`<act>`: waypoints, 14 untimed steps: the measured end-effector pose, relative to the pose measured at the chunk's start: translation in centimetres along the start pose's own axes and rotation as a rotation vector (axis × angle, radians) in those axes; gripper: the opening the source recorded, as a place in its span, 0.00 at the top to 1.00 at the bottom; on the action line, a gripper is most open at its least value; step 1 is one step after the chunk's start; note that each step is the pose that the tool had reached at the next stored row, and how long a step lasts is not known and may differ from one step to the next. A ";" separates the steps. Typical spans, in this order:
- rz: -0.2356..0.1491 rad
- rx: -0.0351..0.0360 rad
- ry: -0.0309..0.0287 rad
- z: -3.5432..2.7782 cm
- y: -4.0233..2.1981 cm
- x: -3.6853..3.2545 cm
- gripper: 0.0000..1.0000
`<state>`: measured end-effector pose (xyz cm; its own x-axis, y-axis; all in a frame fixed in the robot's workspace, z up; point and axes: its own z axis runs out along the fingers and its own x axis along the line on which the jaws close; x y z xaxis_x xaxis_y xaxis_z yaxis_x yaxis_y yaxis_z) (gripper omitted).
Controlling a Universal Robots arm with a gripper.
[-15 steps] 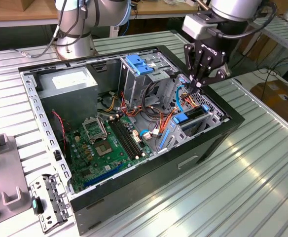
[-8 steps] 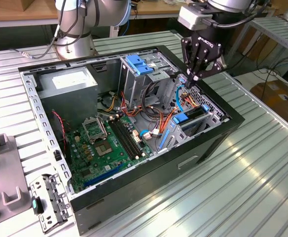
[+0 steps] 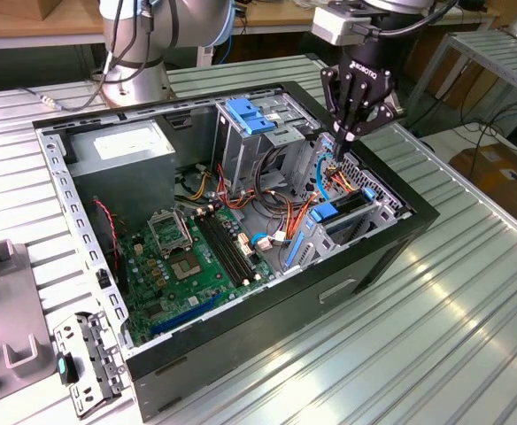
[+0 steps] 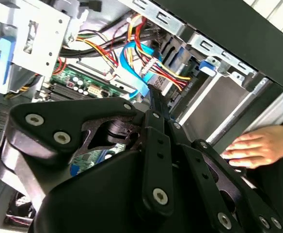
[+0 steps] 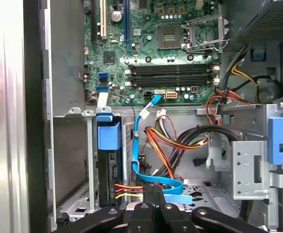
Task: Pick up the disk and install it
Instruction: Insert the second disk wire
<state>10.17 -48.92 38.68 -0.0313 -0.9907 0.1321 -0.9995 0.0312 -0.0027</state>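
The disk stands on edge in the metal drive bay at the corner of the open computer case, on the exterior view's right. Its black body runs down the slot, and the bright blue carrier end faces the motherboard. My gripper hangs over the case just behind the bay, fingers pointing down and shut with nothing between them. In the first wrist view the gripper sits over the blue flat cable and the red and yellow wires, beside the disk's far end. The fingers also show in the second wrist view.
A person's hand is out over the table, off to the side of the case. A light blue latch tops the upper drive cage. The grey power supply, motherboard and loose cables lie inside. A grey fixture sits on the exterior view's left.
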 end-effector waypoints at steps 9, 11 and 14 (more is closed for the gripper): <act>0.002 0.0009 0.0407 0.01 -0.02 -1.57 0.76; 0.003 0.0008 0.0428 -0.05 -0.02 -1.58 0.76; 0.004 0.0005 0.0463 -0.11 -0.02 -1.63 0.76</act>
<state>10.24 -47.29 38.58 -0.0348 -0.9834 0.1779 -0.9994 0.0347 -0.0038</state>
